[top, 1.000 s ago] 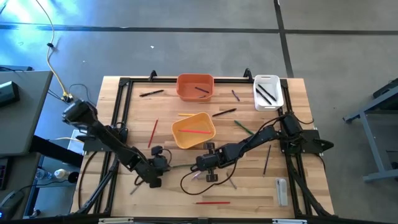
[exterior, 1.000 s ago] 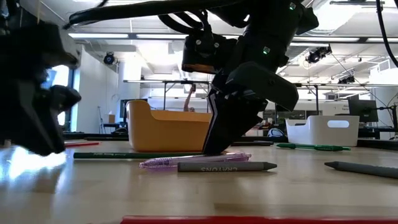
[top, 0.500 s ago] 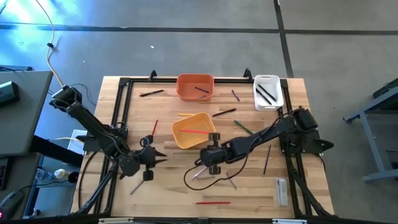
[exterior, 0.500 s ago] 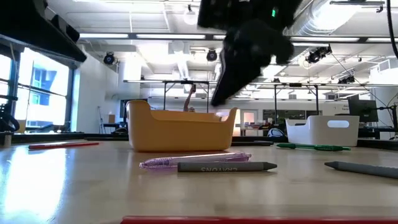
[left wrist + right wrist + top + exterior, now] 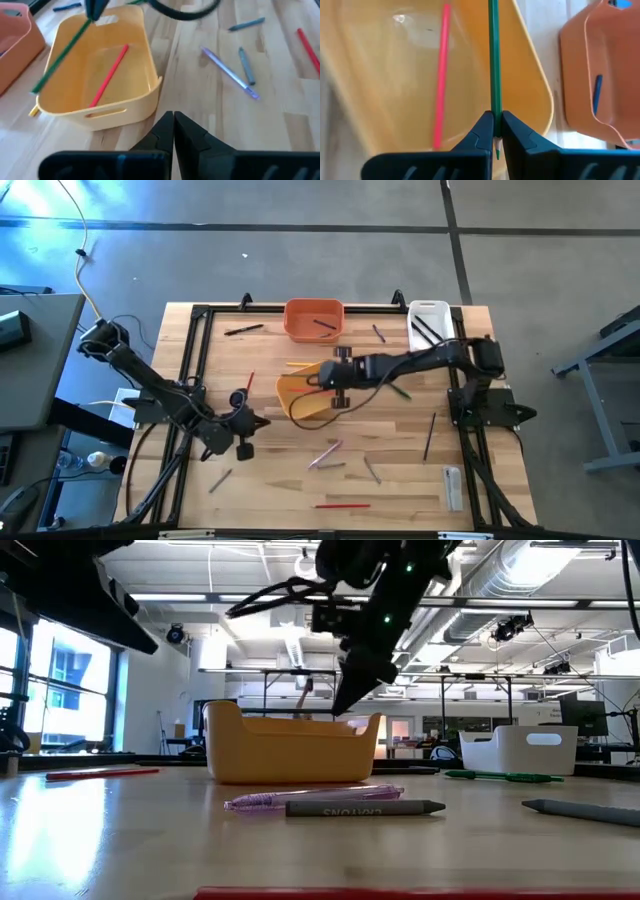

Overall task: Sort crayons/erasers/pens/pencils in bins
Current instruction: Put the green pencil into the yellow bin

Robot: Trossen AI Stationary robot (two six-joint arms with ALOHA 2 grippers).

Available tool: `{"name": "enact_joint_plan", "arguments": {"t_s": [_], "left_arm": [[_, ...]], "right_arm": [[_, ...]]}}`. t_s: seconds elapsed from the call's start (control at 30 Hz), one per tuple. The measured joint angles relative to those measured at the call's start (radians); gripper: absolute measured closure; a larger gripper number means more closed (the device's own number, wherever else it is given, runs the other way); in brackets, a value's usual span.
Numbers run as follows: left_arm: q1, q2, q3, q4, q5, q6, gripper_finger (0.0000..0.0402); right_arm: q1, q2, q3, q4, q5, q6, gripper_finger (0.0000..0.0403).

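Note:
My right gripper (image 5: pixel 325 377) hangs over the yellow-orange bin (image 5: pixel 308 394), shut on a green pencil (image 5: pixel 65 50). A red pencil (image 5: pixel 107 75) lies on that bin's floor. My left gripper (image 5: pixel 173 118) is shut on nothing, above the table left of the bin (image 5: pixel 255 424). The orange bin (image 5: pixel 314 318) and the white bin (image 5: pixel 430 325) stand at the far edge, each with pens inside. A purple pen (image 5: pixel 315 798) and a grey crayon (image 5: pixel 365 808) lie flat on the table nearer the front. My right gripper pinches the green pencil between its two fingers close to its pointed end (image 5: pixel 494 127). The fingers slant down from the table's right and cross the pencil at an angle. Its long free part (image 5: pixel 493 55) sticks out past the fingertips, lifted clear above the yellow-orange bin.
Loose sticks lie about: a red one near the front edge (image 5: pixel 343 505), a red one left of the bin (image 5: pixel 246 392), a green pen (image 5: pixel 500 776), dark ones at the far left (image 5: pixel 243 329). A black frame (image 5: pixel 190 360) borders the table.
My right gripper has risen from the table near the purple pen and gone toward the far edge, over the yellow-orange bin, carrying the green pencil lifted clear. My left gripper has drawn up and back toward the far edge, away from the table's front.

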State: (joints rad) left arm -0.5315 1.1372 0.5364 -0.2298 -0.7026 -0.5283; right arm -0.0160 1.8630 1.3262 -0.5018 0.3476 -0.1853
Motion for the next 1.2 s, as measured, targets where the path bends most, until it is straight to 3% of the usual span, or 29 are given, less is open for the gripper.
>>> {"name": "enact_joint_plan", "arguments": {"t_s": [0.27, 0.5, 1.2], "left_arm": [[0.122, 0.148, 0.0, 0.023, 0.071, -0.004, 0.0401], [0.207, 0.26, 0.001, 0.107, 0.048, 0.021, 0.0401], [0.415, 0.277, -0.001, 0.185, 0.004, 0.16, 0.0402]], "right_arm": [[-0.042, 0.008, 0.0, -0.028, -0.083, 0.022, 0.0398], [-0.014, 0.008, 0.0, -0.095, -0.114, 0.098, 0.0398], [0.077, 0.008, 0.0, -0.093, -0.16, 0.255, 0.0398]]}}
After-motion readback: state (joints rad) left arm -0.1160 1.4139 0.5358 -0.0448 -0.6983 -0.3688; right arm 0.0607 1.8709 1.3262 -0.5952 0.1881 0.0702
